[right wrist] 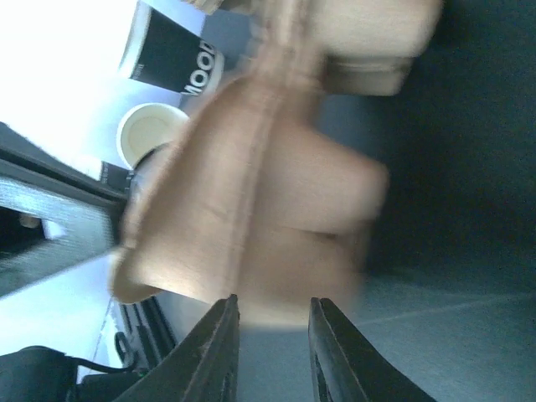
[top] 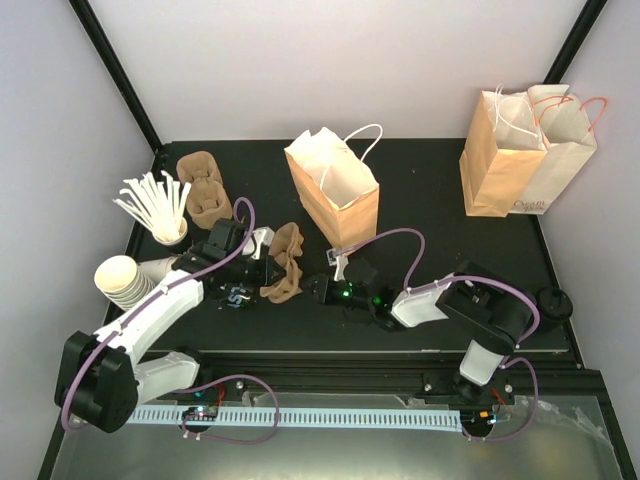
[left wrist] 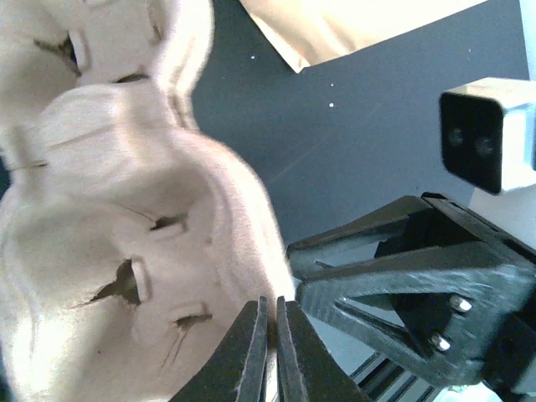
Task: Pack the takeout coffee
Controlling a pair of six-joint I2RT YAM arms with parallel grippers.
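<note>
As seen from overhead, item one: the pulp carrier [top: 284, 262], centre-left of the frame, tipped on edge between the two arms, presumably so it can be squared up before a cup goes in. Left gripper [top: 262, 268]: reaches it from the left. Right gripper [top: 315, 288]: meets it from the right. The takeout coffee [top: 553, 303]: a black disc at the far right edge of the bench [top: 430, 200], well apart from the carrier and both sets of jaws, not yet packed. Open paper bag [top: 335, 185]: upright just behind the carrier, upper centre, likely where the load ends up.

Left wrist view: jaws pinched shut on the carrier's thin rim at bottom centre, a steadying hold, I judge. The right gripper comes in from the right side toward the same rim.

Right wrist view: jaws standing apart at bottom centre, the blurred carrier filling the middle just past the tips; whether they touch it I cannot tell. Black-banded cup [right wrist: 172, 59]: upper left, lid not visible.
</note>
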